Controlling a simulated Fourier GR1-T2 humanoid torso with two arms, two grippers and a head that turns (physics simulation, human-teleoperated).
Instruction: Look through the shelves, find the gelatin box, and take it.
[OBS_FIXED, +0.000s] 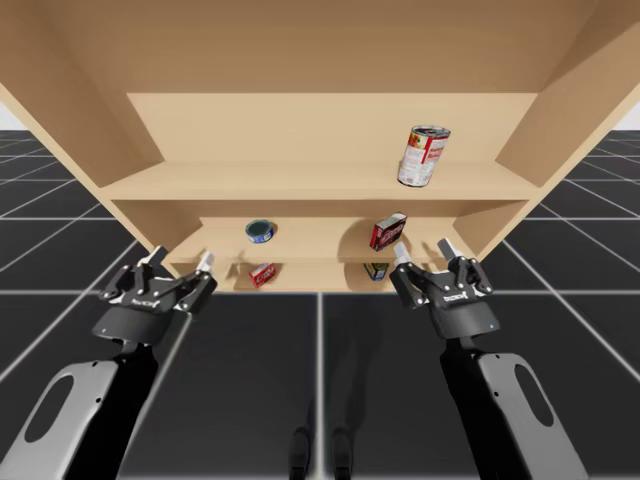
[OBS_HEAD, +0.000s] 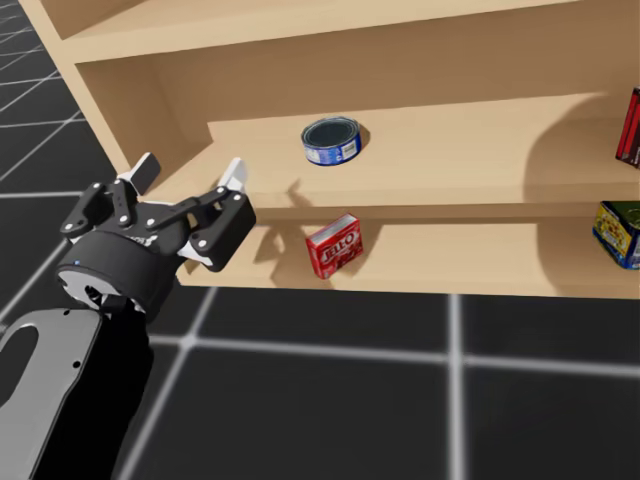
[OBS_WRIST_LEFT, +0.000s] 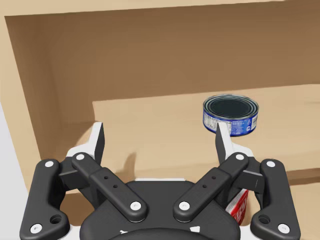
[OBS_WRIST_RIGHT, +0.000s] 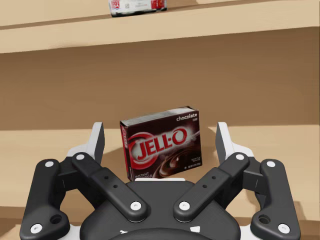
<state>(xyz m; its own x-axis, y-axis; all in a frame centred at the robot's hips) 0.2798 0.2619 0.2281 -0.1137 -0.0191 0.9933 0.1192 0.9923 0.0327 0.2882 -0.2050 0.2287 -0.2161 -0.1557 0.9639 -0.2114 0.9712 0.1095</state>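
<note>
A wooden shelf unit stands in front of a robot with two arms. A small red box (OBS_HEAD: 333, 245), which looks to be the gelatin box, stands upright on the lowest shelf (OBS_HEAD: 460, 262) near its front edge. Its broad printed face points outward and is turned slightly aside. It sits in the low gap under the middle shelf (OBS_HEAD: 470, 150), below and just to one side of a flat blue can (OBS_HEAD: 332, 140). The left tool (OBS_HEAD: 190, 170) hovers at the front of the shelves near the red box, apart from it, with its two fingers spread wide and nothing between them. The right tool (OBS_FIXED: 421, 248) is also spread wide and empty, and it faces a larger brown box (OBS_WRIST_RIGHT: 161, 145) on the middle shelf. The red box is probably thin card, so light and fairly stiff along its edges, but its wide faces would dent under a hard squeeze and its smooth print may be slippery. The safest hold is likely across its two upright side edges, low enough to clear the shelf above. The approach should come straight in from the front, and the fingers should close gently.
</note>
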